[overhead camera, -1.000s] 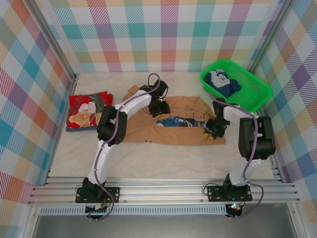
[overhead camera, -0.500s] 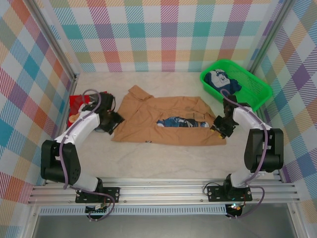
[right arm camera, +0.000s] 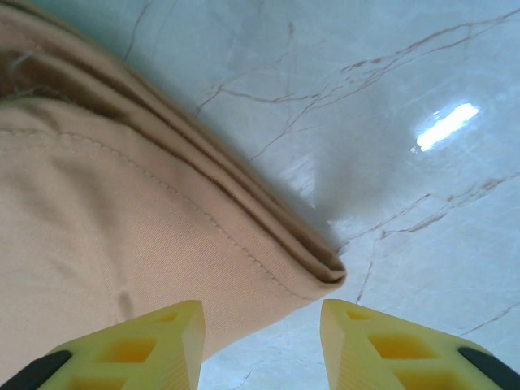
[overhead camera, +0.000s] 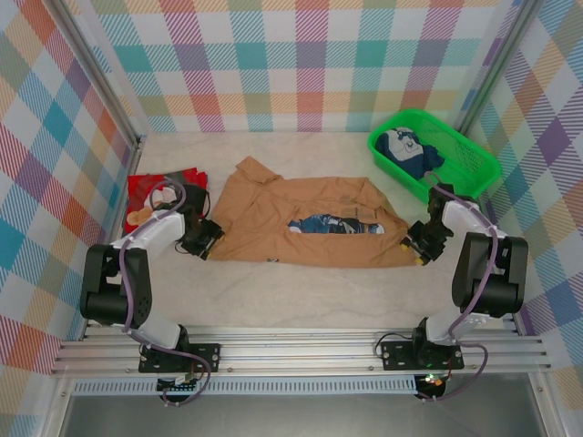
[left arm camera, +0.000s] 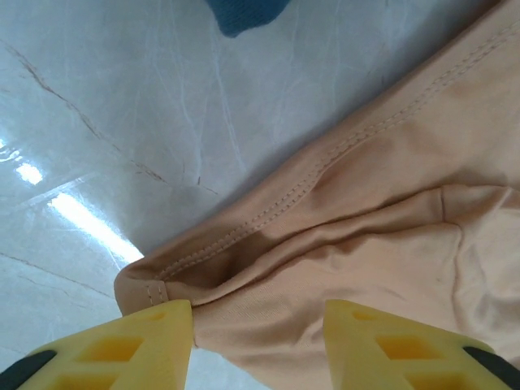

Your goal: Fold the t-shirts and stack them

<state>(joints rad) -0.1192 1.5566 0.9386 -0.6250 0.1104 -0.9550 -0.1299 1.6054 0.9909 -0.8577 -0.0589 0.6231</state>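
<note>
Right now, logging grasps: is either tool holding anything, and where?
Nothing held: left tool and right tool hang open over near corners of the tan t-shirt.

White-black arms (overhead camera: 150,237), purple cables (overhead camera: 127,289) (yellow fingers (left arm camera: 122,349))

From above and behind the arms we look down on the whole tabletop (overhead camera: 301,291). Our wrist cameras hang close over it, facing down: left at the near left corner of the tan-brown t-shirt (overhead camera: 310,228), right at its near right corner, both corners also seen overhead.
</note>
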